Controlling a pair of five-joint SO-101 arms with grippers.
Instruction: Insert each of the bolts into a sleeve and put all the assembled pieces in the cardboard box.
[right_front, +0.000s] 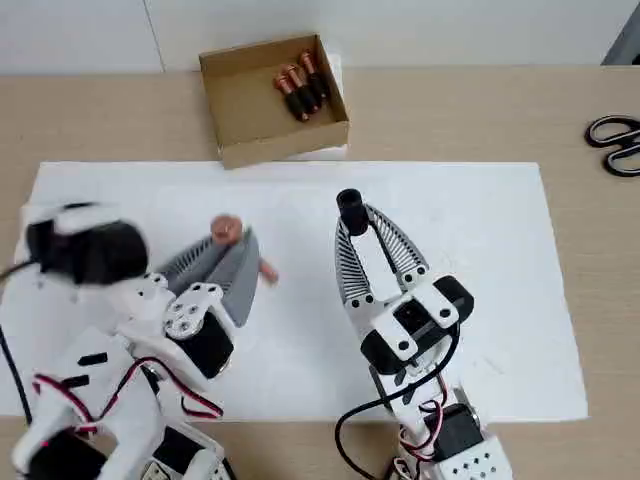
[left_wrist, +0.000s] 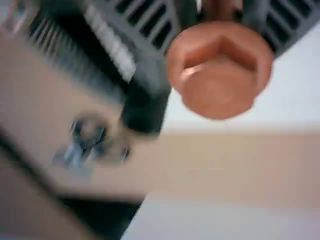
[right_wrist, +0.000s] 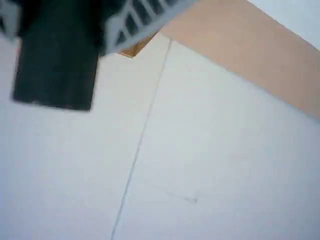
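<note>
From above, the left gripper (right_front: 236, 243) clamps one copper-coloured metal bolt (right_front: 227, 229). The right gripper (right_front: 358, 214) pinches one black cylindrical sleeve (right_front: 350, 203) at its tips. Beyond both, the brown cardboard box (right_front: 240, 100) holds three assembled pieces (right_front: 302, 84). In the left wrist view, the bolt head sits between ribbed fingers (left_wrist: 115, 40). In the right wrist view, the sleeve lies against one finger.

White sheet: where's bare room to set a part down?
Barest: the right part of the white sheet, between the right gripper and its edge; also the far strip between the cardboard box and the left gripper. Crowded: the middle, around the held bolt and sleeve.
</note>
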